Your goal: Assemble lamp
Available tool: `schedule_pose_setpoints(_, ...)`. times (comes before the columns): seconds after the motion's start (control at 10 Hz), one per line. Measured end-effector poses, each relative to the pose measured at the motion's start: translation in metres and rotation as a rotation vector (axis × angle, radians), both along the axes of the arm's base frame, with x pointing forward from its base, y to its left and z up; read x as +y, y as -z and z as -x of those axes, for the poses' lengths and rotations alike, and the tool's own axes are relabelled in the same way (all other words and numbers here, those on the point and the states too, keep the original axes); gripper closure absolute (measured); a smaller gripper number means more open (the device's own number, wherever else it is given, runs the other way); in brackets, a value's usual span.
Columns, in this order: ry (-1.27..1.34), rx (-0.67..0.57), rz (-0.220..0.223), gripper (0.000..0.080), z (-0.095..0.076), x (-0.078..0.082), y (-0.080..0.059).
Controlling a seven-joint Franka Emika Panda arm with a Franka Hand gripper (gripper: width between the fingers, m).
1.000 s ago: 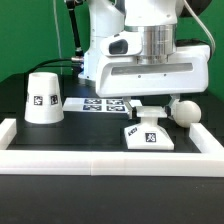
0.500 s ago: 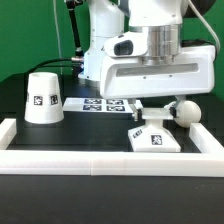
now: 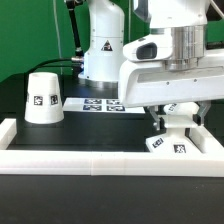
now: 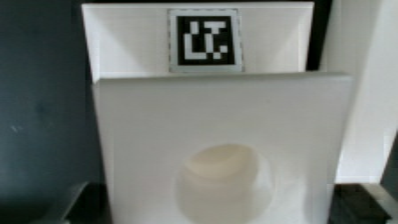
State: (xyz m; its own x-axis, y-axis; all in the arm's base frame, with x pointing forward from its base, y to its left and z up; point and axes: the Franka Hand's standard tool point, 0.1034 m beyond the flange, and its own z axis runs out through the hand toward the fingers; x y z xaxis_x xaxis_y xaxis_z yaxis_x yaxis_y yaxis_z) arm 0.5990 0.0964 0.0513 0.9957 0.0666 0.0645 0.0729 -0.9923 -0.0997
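Hanging over base (image 3: 172,147), end effector (image 3: 171,123), w/ shade (image 3: 43,97) apart.

Gripper (image 3: 172,121) at base (image 3: 170,146), shade (image 3: 41,97) apart

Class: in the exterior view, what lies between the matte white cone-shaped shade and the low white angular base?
Between shade and base: only the thin white marker board, flat on the black table, seen in the exterior view.
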Motion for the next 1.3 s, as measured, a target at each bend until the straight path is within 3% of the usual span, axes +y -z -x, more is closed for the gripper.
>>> schedule_pose_setpoints(0.4,0.01,-0.035,-0.005,0.0262,-0.018,0.004,0.0)
schedule_pose_setpoints(0.8,0.009,-0.037,-0.005,0.0262,-0.019,0.004,0.0)
schedule_pose_setpoints(0.9,0.009,-0.037,-0.005,0.0143,-0.019,0.004,0.0)
schedule_pose_setpoints(1.0,0.008,-0.037,-0.005,0.011,-0.019,0.004,0.0)
schedule_pose_setpoints(1.1,0.001,-0.036,-0.003,0.011,-0.014,0.003,-0.004)
schedule_pose_setpoints(1.3,-0.012,-0.031,0.005,0.0102,0.012,0.004,-0.016)
